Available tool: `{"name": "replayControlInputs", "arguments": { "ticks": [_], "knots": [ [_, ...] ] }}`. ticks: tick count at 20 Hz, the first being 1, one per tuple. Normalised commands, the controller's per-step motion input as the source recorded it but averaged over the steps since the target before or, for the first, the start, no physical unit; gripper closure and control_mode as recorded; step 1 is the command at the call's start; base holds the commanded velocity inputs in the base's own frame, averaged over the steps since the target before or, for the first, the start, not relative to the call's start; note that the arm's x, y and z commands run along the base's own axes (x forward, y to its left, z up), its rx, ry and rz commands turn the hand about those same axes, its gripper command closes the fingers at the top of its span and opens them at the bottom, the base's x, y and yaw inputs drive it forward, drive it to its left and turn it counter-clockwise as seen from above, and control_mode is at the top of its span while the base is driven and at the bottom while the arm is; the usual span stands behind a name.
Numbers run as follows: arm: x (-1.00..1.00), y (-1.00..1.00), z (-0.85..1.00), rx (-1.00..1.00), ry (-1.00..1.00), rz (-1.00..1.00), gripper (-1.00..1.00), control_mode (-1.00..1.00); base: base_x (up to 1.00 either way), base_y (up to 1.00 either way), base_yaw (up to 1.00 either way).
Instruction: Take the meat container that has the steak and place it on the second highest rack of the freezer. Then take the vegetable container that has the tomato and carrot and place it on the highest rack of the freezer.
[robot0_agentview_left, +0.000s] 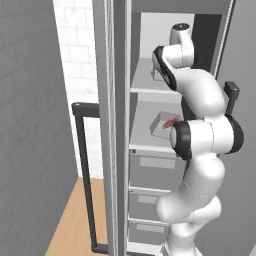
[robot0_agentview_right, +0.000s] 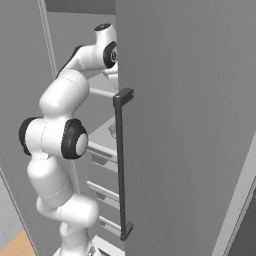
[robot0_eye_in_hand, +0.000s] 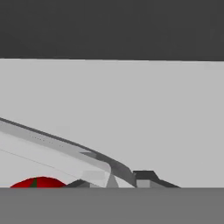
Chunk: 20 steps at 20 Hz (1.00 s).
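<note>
The hand view shows the tomato (robot0_eye_in_hand: 38, 182) inside the vegetable container (robot0_eye_in_hand: 65, 153), its rim clamped by the gripper (robot0_eye_in_hand: 127, 180). The left base view shows the steak (robot0_agentview_left: 171, 121) on the lower shelf (robot0_agentview_left: 150, 148).

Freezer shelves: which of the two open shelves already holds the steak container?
The lower shelf: the steak lies in its tray there, below the highest rack where the arm reaches.

Grey freezer (robot0_agentview_left: 150, 172) — red tomato (robot0_eye_in_hand: 39, 182), green-topped — reddish steak (robot0_agentview_left: 170, 121).
</note>
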Motion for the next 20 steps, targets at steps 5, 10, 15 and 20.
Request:
{"name": "replayControlInputs", "arguments": {
  "ticks": [5,10,15,20],
  "knots": [
    [0.36,-0.02,-0.37,0.00,0.00,0.00,1.00,-1.00,0.00,0.00,0.00],
    [0.09,0.00,-0.41,0.00,0.00,0.00,1.00,-1.00,0.00,0.00,0.00],
    [0.00,0.00,0.00,0.00,0.00,0.00,1.00,-1.00,0.00,0.00,0.00],
    [0.00,0.00,0.00,0.00,0.00,0.00,-1.00,-1.00,0.00,0.00,0.00]
  ]
}}
